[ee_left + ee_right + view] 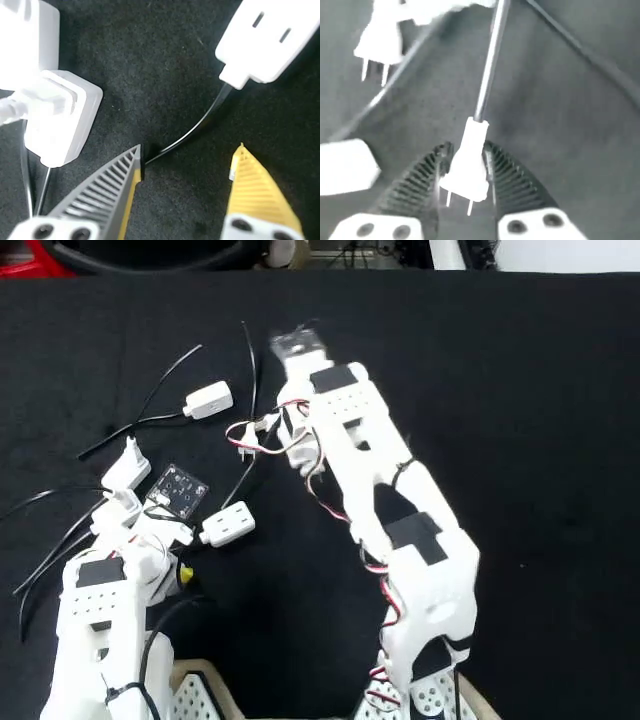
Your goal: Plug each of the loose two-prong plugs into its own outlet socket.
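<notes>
1. Step in hand, as we judge it: one plug is picked up and not yet seated. The right gripper (465,157) is clenched on a white two-prong plug (466,175). A ribbed finger sits on each side of the plug's body, and the prongs point back toward the wrist.
2. The held plug's cable (490,65) runs away over the black table (540,440). The right arm reaches to the far middle.
3. A loose plug (376,42) lies beyond, prongs bare.
4. The left gripper (189,147) is released, jaws wide, at near left. The near socket (267,37) lies just beyond it, both slots free.
5. A far socket (210,400) sits at far left.
6. Next move, we reckon: turn the prongs to face a socket's slots, line them up and press straight in. The left gripper could brace the socket against sliding.
7. The held plug looks small and slim, with a tapered neck and two thin metal prongs.
</notes>
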`<move>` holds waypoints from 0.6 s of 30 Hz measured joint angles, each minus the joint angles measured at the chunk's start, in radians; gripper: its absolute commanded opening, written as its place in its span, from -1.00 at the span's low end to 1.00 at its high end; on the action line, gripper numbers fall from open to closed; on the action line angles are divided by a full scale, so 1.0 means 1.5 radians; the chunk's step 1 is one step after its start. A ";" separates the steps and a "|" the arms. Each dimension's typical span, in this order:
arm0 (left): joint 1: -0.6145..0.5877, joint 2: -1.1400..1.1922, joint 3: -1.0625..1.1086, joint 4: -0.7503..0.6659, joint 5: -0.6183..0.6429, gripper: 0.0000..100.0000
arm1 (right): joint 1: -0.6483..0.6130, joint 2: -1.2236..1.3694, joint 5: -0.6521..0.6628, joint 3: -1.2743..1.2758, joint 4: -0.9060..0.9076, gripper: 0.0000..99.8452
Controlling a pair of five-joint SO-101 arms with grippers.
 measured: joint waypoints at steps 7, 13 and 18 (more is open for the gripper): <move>0.000 0.000 0.000 0.000 0.000 -0.45 | 0.000 0.069 0.161 -0.042 0.097 -0.61; 0.000 0.000 0.000 0.000 0.000 -0.45 | 0.000 0.091 0.208 -0.047 0.137 -0.54; 0.000 0.000 0.000 0.000 0.000 -0.45 | 0.000 0.091 0.210 -0.047 0.137 -0.54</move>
